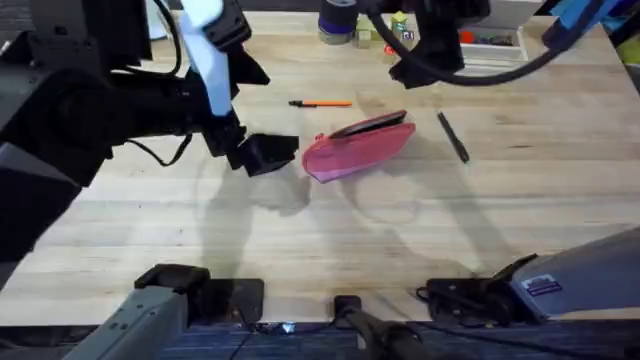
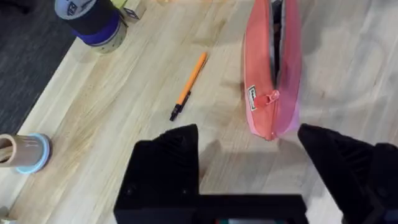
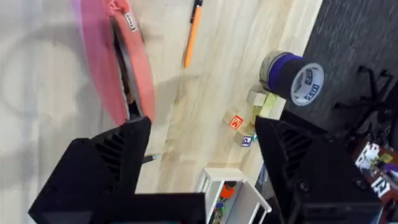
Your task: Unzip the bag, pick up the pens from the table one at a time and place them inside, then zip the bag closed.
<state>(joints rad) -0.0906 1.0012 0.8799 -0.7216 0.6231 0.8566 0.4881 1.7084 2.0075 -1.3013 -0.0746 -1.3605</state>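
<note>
Nearest me, the left gripper hangs well above the table with its jaws spread wide and nothing between them. The end of the pink bag where the zipper pull sits lies just ahead of that gap, a little toward one finger. That looks deliberate: I'd judge this arm is lined up either to steady that end or to take the pull.

The bag stands upright with the zipper seam gaping, a dark slit running down its length, so it looks at least partly unzipped and ready to receive something.

The orange pen lies flat just beyond the bag and off to the side of the left jaws, its black tip toward them, well clear of the pouch. The black pen lies near the bag's far end, apart from it.

Farther back, the right gripper is held high, jaws also apart and empty, looking down past the bag's far end. My guess is it is raised to keep out of the way. Beyond it sit a roll of tape and some small blocks.
</note>
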